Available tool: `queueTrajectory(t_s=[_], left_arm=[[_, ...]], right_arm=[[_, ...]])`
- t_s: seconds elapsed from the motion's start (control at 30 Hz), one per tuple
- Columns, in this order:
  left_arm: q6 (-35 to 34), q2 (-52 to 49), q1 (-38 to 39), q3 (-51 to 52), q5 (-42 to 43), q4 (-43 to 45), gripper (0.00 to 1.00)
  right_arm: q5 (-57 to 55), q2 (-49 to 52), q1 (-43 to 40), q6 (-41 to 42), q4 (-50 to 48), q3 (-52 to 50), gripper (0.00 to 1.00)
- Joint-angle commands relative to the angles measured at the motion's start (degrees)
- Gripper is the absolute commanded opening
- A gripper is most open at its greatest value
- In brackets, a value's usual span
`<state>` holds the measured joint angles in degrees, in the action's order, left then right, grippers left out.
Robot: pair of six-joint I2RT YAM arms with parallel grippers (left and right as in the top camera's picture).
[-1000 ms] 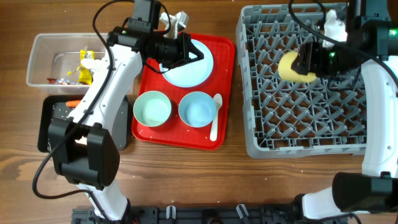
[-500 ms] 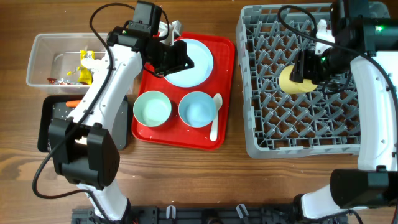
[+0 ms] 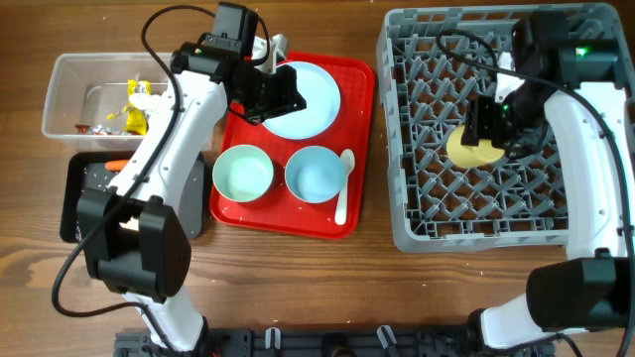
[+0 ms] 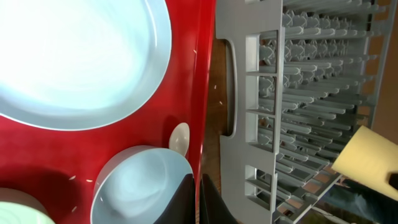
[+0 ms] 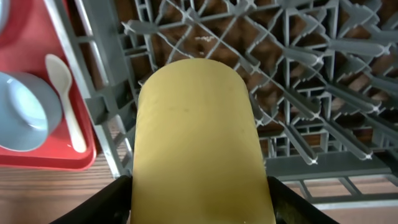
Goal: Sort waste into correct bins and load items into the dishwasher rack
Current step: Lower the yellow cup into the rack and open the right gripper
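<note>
The left gripper (image 3: pixel 296 97) hangs clenched and empty over the plate (image 3: pixel 319 111) on the red tray (image 3: pixel 238 213), beside two bowls (image 3: pixel 243 172) and the spoon (image 3: pixel 344 183). Further right, the right gripper (image 3: pixel 488 131) grasps the yellow cup (image 3: pixel 464 151) low over the dishwasher rack (image 3: pixel 417 59).

I see a brown wooden table (image 3: pixel 30 288) carrying four items directly. A clear plastic tub (image 3: pixel 62 99) sits at the far left edge. A black tray (image 3: pixel 74 208) lies just beside it, on the side nearer the arm bases. A red serving tray (image 3: pixel 278 220) occupies the centre. A grey dishwasher rack (image 3: pixel 389 149) sits at the right, a strip of bare wood separating it from the red serving tray.
</note>
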<state>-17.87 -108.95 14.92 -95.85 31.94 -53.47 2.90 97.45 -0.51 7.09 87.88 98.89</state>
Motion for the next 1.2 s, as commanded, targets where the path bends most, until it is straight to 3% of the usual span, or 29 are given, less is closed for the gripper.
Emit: queueTrajectory(t_s=[0.0, 0.23, 0.6, 1.03, 1.13, 1.17], left_arm=[[1.2, 0.0, 0.0, -0.7, -0.6, -0.4, 0.04], [1.2, 0.0, 0.0, -0.8, -0.6, -0.5, 0.04], [1.2, 0.0, 0.3, -0.7, -3.8, -1.5, 0.04], [1.2, 0.0, 0.3, -0.8, -4.7, -2.4, 0.04], [1.2, 0.0, 0.3, -0.7, -5.1, -2.4, 0.04], [1.2, 0.0, 0.3, -0.7, -5.5, -2.5, 0.04]], right_arm=[[-1.9, 0.6, 0.1, 0.6, 1.3, -0.6, 0.20], [-1.9, 0.6, 0.1, 0.5, 2.1, -3.0, 0.20], [-2.5, 0.6, 0.1, 0.5, -6.3, -12.1, 0.20], [-3.1, 0.6, 0.1, 0.4, -10.0, -15.4, 0.21], [-3.0, 0.6, 0.1, 0.4, -11.0, -16.3, 0.31], [-3.0, 0.6, 0.1, 0.4, -11.2, -16.6, 0.39]])
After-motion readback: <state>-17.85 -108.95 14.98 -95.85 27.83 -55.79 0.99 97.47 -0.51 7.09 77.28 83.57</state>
